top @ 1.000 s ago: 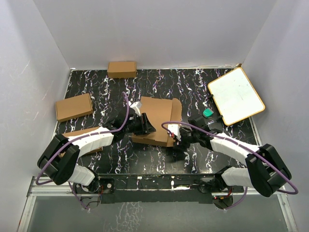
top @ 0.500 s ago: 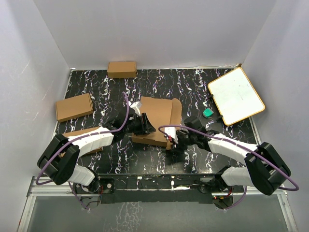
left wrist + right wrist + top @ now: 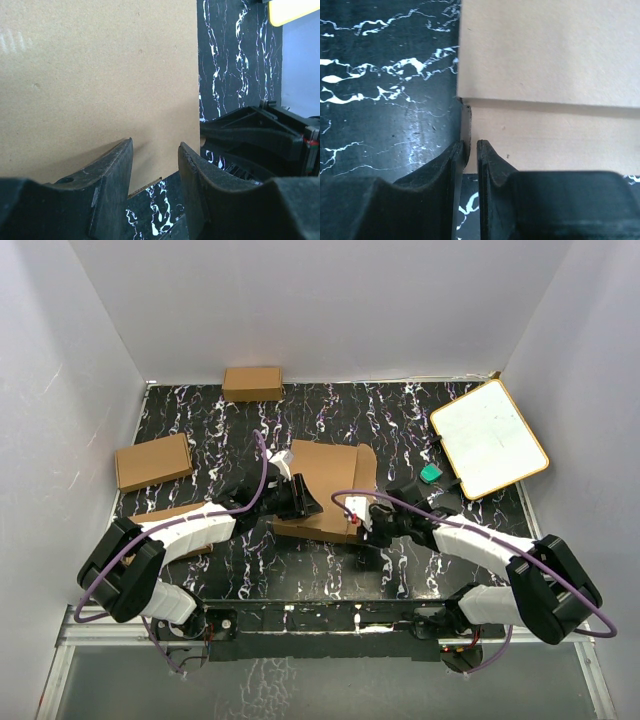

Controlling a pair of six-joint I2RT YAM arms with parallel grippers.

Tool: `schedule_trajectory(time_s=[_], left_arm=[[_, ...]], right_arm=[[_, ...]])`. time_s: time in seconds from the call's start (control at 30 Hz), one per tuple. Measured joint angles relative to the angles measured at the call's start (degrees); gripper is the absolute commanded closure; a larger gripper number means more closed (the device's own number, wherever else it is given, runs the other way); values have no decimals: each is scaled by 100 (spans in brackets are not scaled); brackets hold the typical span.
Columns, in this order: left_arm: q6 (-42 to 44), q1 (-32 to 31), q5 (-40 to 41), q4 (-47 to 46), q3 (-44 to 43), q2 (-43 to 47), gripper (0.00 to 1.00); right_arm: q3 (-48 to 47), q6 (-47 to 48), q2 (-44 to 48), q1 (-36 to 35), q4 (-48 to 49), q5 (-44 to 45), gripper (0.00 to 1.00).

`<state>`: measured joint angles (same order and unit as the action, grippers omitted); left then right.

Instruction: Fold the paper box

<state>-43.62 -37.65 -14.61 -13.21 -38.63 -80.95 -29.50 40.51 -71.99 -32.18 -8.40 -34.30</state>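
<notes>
The right hand [image 3: 470, 147] clamps a thin edge of the brown die-cut cardboard paper box [image 3: 326, 478], lying between it and the left hand [image 3: 155, 150], whose fingers [image 3: 110, 172] stand apart at a panel. Risk: so shallow a bite may slip, letting the flap spring back.

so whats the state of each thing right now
paper box, part folded, panels overlapping, not yet a box
left tool, open, jaws apart in front of a box panel
right tool, almost shut, seemingly pinching a thin upright edge of the paper box
back small box, closed
left small box, closed
white board, leaning at the right wall, untouched
</notes>
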Motion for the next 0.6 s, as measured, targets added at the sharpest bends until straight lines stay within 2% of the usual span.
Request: schedule_trajectory(time_s=[0.2,0.47,0.6], left_arm=[[17,2,0,13,-7,0,60],[59,2,7,63,-39,-7,60],[61,4,24,63,-39,-9,60]], right_arm=[[-114,-101,-118,275,-48,120,75],[-444,-385,-750,299,-48,339,72],[-542,-564,-866,278,-35,492,62]])
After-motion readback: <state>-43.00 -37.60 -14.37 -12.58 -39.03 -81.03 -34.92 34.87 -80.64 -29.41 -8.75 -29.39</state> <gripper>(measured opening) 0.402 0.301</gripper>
